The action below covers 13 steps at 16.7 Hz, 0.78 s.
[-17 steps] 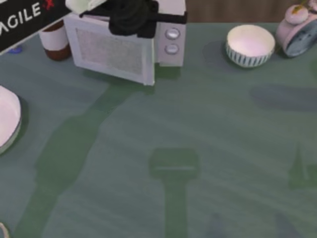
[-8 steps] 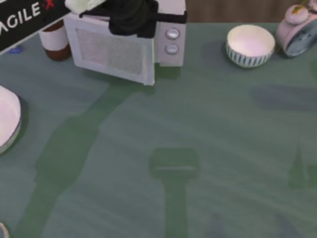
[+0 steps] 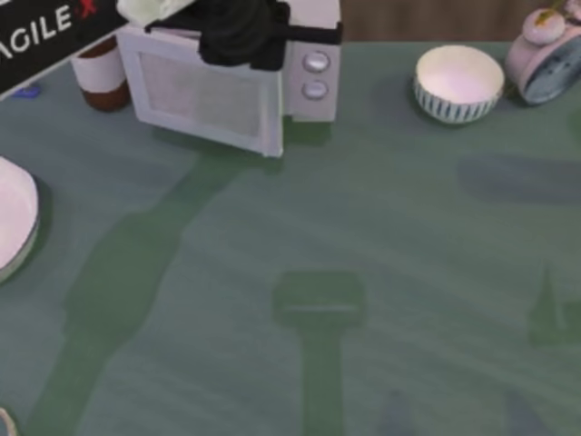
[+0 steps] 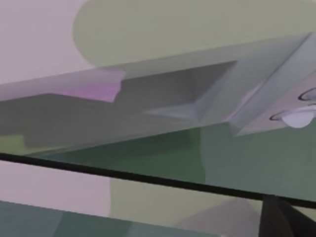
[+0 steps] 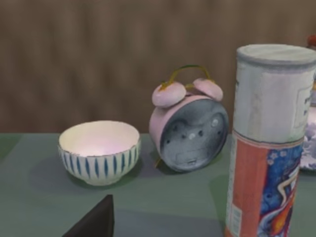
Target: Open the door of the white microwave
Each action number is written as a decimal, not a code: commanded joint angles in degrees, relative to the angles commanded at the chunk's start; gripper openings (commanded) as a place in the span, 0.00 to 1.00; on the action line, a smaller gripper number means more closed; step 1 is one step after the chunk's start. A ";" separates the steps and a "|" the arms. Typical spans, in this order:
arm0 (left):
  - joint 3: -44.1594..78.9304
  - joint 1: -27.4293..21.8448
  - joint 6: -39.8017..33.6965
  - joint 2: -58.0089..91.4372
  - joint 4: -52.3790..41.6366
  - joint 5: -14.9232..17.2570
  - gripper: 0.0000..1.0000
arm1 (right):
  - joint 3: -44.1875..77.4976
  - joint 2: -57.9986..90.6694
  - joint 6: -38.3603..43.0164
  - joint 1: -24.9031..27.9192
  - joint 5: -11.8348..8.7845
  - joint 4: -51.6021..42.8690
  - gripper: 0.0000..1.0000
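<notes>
The left gripper (image 3: 238, 36), grip state indiscernible, sits atop the white microwave (image 3: 313, 27); below it the door (image 3: 204, 95) stands ajar over the green table (image 3: 363, 236), brown wall (image 5: 123, 59) behind.

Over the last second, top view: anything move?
Barely. The left arm's gripper, over the top of the white microwave, has shifted slightly toward the table's left, and the door, already ajar with its free edge swung out toward the camera, looks opened a touch further. The striped bowl, pink alarm clock and brown cup stayed put. The right arm is not visible.
</notes>
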 joint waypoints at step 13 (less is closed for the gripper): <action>-10.21 0.87 5.65 -2.07 2.51 3.63 0.00 | 0.00 0.00 0.00 0.00 0.00 0.00 1.00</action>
